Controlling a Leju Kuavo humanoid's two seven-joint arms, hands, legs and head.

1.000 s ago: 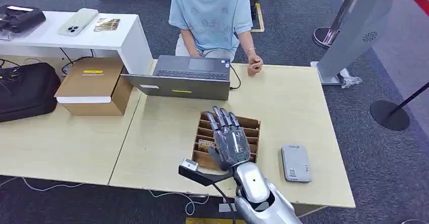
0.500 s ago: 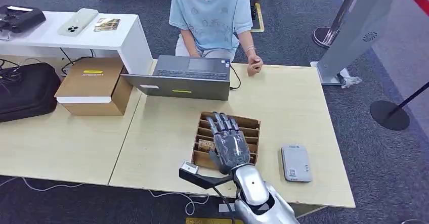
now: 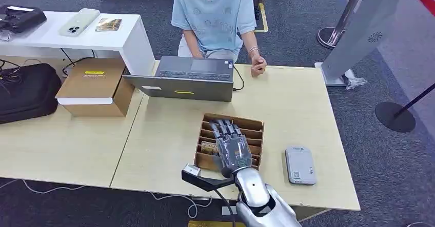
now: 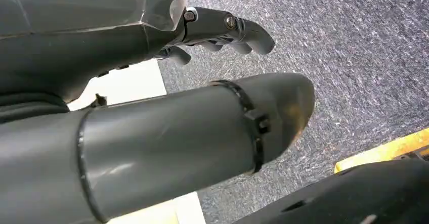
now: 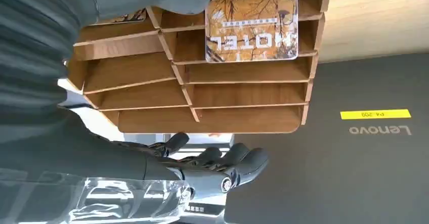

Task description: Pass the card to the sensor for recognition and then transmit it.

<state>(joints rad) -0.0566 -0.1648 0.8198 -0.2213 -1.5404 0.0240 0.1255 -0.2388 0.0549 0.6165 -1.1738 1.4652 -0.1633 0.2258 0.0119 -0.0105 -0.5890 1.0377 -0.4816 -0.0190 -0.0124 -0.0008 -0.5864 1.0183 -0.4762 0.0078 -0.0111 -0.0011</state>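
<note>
In the head view, our right hand (image 3: 233,147) had drawn back and sunk over the last second: its fingers, earlier stretched out almost to the far wall of the wooden card rack (image 3: 255,124), now curled down over the rack's middle slots. It carried nothing and its fingers were bent but apart. The card reader (image 3: 300,165) lay on the worktop (image 3: 287,104) just beside the rack, to its right and untouched. The laptop (image 3: 187,78) and the seated person (image 3: 214,17) beyond it had not moved.

In the left wrist view, our left hand (image 4: 152,57) hung over grey carpet, fingers loosely curled with nothing in them.

In the right wrist view, the hotel key card (image 5: 251,21) stood upright in a slot of the rack (image 5: 202,102), close to our grey thumb but apart from it, with our darker fingertips (image 5: 238,166) hovering off the rack's far side.

We judged that the hand was settling for the pinch; the card was not yet gripped, so recognition and handover both remained.
</note>
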